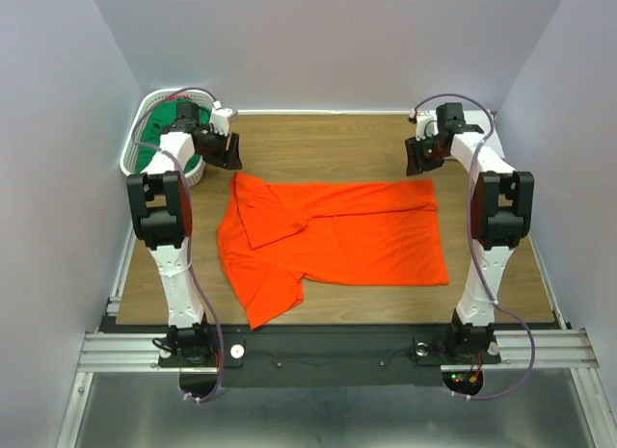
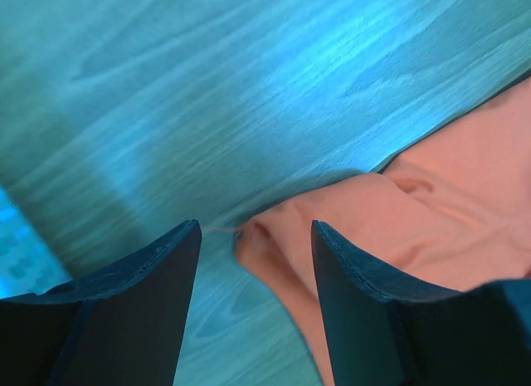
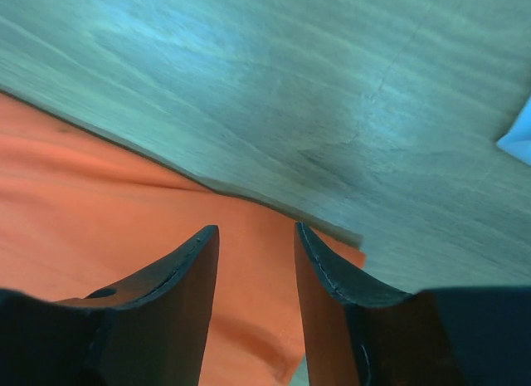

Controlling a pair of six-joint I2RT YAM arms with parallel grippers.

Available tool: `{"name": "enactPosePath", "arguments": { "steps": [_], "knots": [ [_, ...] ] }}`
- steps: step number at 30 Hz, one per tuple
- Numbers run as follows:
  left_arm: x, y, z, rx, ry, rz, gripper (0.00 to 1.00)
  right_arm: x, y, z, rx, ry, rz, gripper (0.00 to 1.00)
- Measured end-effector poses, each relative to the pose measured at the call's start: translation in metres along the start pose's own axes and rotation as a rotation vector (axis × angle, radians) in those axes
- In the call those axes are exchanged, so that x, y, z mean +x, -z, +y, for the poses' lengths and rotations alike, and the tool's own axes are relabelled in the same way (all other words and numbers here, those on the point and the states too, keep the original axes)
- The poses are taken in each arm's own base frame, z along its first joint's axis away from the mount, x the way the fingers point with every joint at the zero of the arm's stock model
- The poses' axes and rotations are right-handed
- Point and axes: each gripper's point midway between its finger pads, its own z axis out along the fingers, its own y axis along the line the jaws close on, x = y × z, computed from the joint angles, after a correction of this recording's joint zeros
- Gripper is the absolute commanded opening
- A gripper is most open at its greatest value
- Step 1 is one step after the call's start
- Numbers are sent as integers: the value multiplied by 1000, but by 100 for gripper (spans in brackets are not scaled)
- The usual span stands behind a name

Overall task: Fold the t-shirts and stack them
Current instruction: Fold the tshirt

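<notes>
Orange t-shirt [image 1: 337,241] spread on the table [image 1: 318,144]; left gripper [image 1: 227,157] and right gripper [image 1: 416,159] above its far corners, jaws apart, grasping nothing.

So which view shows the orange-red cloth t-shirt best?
Top external: the whole orange-red t-shirt lies on the wooden table. Left wrist catches only a bunched corner, right wrist only a flat edge.

Left pincer [image 2: 255,230] spread open, orange-red t-shirt [image 2: 431,228] corner at its gap, wood table [image 2: 207,87] beneath
</notes>
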Motion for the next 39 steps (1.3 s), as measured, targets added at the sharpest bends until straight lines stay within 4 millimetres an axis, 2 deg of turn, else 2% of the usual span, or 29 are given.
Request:
{"name": "enactPosePath", "arguments": {
  "steps": [4, 9, 13, 15, 19, 22, 27, 30, 32, 39],
  "knots": [
    [14, -16, -2, 13, 16, 39, 69, 15, -14, -3, -2, 25, 51, 49],
    [16, -19, -2, 9, 5, 43, 69, 19, -16, -6, 3, 52, 65, 49],
    [26, -21, -1, 4, 12, 65, 66, 24, -20, -11, 22, 69, 84, 48],
    [29, -22, 0, -3, 13, 74, 62, 29, -24, -14, 30, 75, 101, 48],
    [31, -22, 2, -12, 11, 78, 52, 39, -33, -18, 37, 85, 133, 40],
    [31, -23, 2, -10, 10, 79, 41, 40, -33, -21, 45, 99, 137, 35],
    [42, -30, 2, -1, 23, 95, 30, 43, -33, -25, 59, 117, 145, 26],
    [48, -36, 3, 4, 34, 107, 12, 44, -32, -29, 70, 119, 148, 15],
    [48, -37, 3, 5, 39, 103, 0, 45, -31, -32, 72, 117, 148, 1],
    [43, -40, 8, -20, 67, 67, 0, 46, -28, -42, 98, 113, 151, 1]
  ]
}}
